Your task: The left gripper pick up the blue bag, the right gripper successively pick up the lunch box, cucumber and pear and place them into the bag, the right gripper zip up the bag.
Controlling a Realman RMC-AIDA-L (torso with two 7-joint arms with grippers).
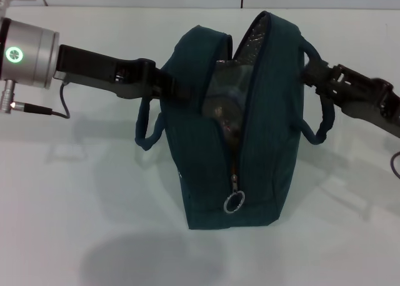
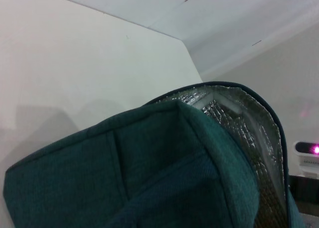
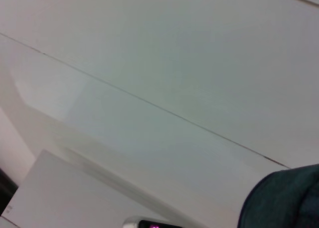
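Head view: bag [image 1: 250, 136] stands upright mid-table [image 1: 75, 223], mouth gaping at the top, zip undone most of the way, ring pull [image 1: 233, 202] hanging low on the near end. Through the opening there's something clear w/ dark bits behind it, prob. the lunch box [image 1: 226, 92] plus other items, but too murky to sort out. No cucumber or pear on the table, so loading looks done; step in hand reads as the zip-up. Left gripper [image 1: 170, 86] is at the bag's left top edge, fingers seemingly clamped on the fabric there. Right gripper [image 1: 310, 70] is at the bag's right side by the handle [image 1: 322, 114]; can't tell whether its jaws are open or closed, or if it has hold of anything.

Left wrist view: close on the bag's teal top panel [image 2: 139, 178] and foil lining [image 2: 249, 133]; own fingers not in shot.

Right wrist view: mostly wall, a corner of bag [image 3: 289, 198] only.

Next move, as I judge it: right gripper needs to come round to the ring pull, pinch it and draw it up along the zip track while left holds the bag steady. The pull is small, so alignment matters.
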